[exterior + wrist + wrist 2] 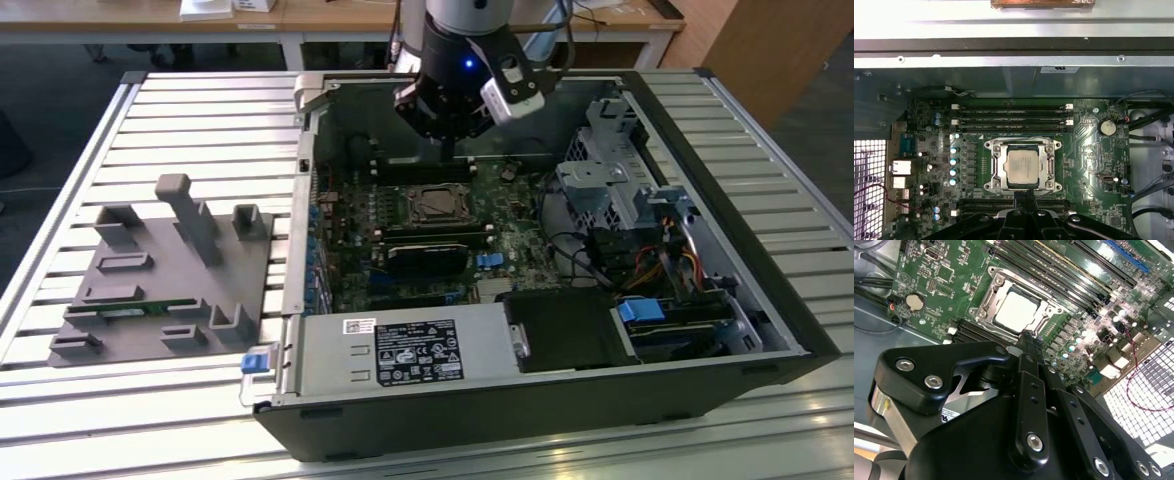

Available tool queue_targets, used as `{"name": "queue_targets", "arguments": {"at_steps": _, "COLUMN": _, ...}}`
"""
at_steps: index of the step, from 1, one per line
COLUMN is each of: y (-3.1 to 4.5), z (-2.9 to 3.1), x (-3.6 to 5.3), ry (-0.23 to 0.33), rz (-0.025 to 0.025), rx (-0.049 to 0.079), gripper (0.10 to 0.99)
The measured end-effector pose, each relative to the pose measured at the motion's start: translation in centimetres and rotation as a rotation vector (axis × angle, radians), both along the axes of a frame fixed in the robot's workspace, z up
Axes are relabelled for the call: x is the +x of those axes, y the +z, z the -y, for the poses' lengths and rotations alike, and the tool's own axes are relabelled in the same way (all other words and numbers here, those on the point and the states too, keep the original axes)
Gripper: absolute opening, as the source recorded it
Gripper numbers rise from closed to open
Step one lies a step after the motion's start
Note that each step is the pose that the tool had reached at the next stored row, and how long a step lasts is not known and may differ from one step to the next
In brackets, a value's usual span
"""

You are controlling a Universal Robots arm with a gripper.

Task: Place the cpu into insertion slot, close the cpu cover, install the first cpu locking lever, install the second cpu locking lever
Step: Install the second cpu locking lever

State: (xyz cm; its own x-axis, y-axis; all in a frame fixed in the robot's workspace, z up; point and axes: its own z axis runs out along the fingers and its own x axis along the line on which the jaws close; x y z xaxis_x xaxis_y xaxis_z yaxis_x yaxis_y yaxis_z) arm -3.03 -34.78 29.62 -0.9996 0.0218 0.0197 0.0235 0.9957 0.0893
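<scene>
The cpu point(1021, 167) lies flat in the insertion slot point(434, 205) on the green board, its pale metal top showing point(1016, 310). The silvery cpu cover point(995, 167) lies down around the chip, framing it point(985, 299). The locking levers lie down along the socket's sides. My gripper point(1024, 194) hangs above the board just beside one edge of the socket, and its thin black fingers are pressed together with nothing between them point(1030, 337). In the exterior view the gripper point(450, 155) is over the case's far part, behind the socket.
Long black memory slots point(1011, 114) run on both sides of the socket. A power supply point(400, 350), drive cage point(607, 180) and cables point(587, 260) crowd the open case. A grey fixture point(160, 290) stands on the slatted table at the exterior view's left.
</scene>
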Motion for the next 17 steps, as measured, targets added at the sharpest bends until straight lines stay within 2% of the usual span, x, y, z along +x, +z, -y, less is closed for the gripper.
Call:
{"name": "queue_targets", "arguments": {"at_steps": 8, "y": -0.26, "z": 0.00, "x": 0.00, "ry": 0.000, "rz": 0.0000, "rx": 0.000, "gripper": 0.106}}
{"name": "queue_targets", "arguments": {"at_steps": 10, "y": -0.95, "z": 0.00, "x": 0.00, "ry": 0.000, "rz": 0.0000, "rx": 0.000, "gripper": 0.106}}
{"name": "queue_targets", "arguments": {"at_steps": 17, "y": -1.17, "z": 0.00, "x": 0.00, "ry": 0.000, "rz": 0.0000, "rx": 0.000, "gripper": 0.106}}
